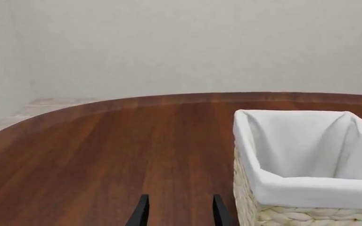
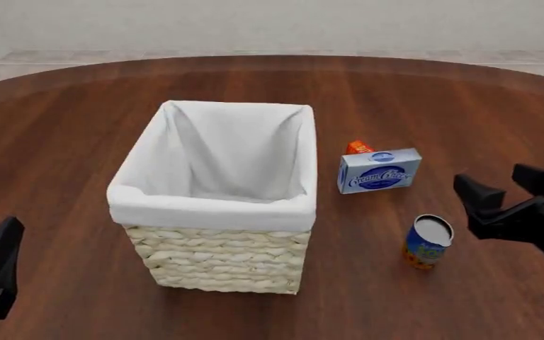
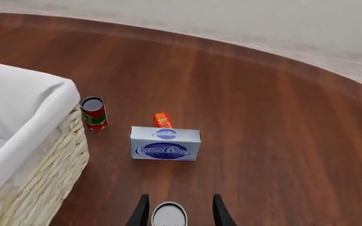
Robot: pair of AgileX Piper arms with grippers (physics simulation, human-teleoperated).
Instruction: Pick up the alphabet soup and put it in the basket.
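I read the task as barely begun: the alphabet soup (image 2: 429, 241) stands upright on the table (image 2: 83, 113), to the right of the basket (image 2: 217, 209) and apart from it, not yet gripped. My right gripper (image 2: 499, 191) hovers just beside the can with its fingers spread; the right wrist view shows the can top between them without contact. My left gripper (image 1: 177, 212) is spread and holds nothing, next to the basket. Remaining: grasp, lift, carry, release. Legible writing: "Cream Cheese" on the cream cheese box (image 2: 379, 170); the can's label is unreadable.
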